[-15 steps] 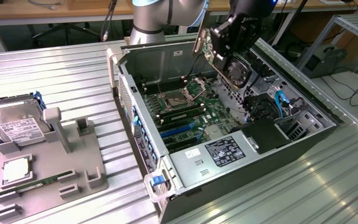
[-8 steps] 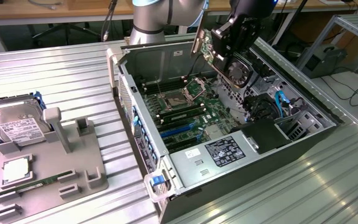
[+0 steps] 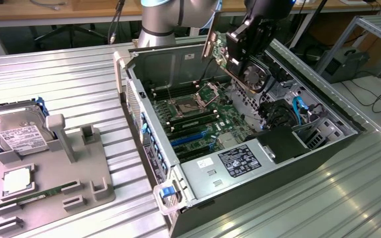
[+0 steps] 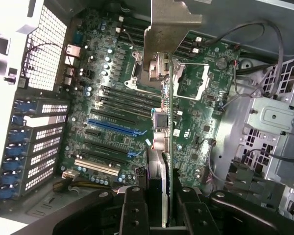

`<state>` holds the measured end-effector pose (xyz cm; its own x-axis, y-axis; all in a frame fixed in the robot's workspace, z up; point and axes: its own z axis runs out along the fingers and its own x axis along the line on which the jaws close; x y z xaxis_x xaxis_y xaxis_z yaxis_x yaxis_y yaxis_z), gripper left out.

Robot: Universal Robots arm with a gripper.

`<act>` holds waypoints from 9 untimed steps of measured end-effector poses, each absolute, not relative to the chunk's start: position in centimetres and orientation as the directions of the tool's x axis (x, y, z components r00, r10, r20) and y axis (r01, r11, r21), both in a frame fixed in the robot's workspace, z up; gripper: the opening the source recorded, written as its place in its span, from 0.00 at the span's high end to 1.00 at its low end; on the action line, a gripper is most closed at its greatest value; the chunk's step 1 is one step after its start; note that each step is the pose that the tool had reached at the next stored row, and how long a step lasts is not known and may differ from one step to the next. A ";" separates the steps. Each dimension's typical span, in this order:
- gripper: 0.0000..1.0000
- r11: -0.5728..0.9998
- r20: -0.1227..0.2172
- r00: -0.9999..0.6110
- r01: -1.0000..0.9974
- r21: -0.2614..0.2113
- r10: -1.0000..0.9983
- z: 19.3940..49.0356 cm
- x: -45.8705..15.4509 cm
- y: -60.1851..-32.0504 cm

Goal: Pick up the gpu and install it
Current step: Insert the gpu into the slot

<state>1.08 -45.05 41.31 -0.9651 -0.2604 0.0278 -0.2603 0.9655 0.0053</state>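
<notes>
A: Ribbed metal table [image 3: 65, 69], workshop benches beyond; what has the gripper [image 3: 243, 48] got?
B: It is clamped on the gpu [image 3: 218, 47]; thin green card, round black fan [image 3: 253, 75], held tilted above the open tower case [image 3: 277, 168], clear of the green motherboard [image 3: 197, 114].
A: From the wrist?
B: Black fingers [image 4: 132, 213] pinch the card edge-on; silver bracket [image 4: 171, 29] at its far end; blue and black slots [image 4: 115, 128] beneath.
A: Further out?
B: On the exterior view's left, a grey moulded holder [image 3: 48, 168]; silver hard drive [image 3: 18, 133] and narrow memory stick [image 3: 38, 196] in it.
</notes>
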 end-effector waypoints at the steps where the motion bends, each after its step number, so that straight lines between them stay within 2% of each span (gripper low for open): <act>1: 0.72 0.964 0.028 -0.964 -0.266 0.005 -0.266 41.3 1.1 -45.1; 9: 0.72 0.949 0.028 -0.949 -0.315 0.005 -0.315 41.3 1.1 -45.1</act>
<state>1.08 -45.05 41.31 -0.9487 -0.3149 0.0277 -0.3149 0.9491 0.0053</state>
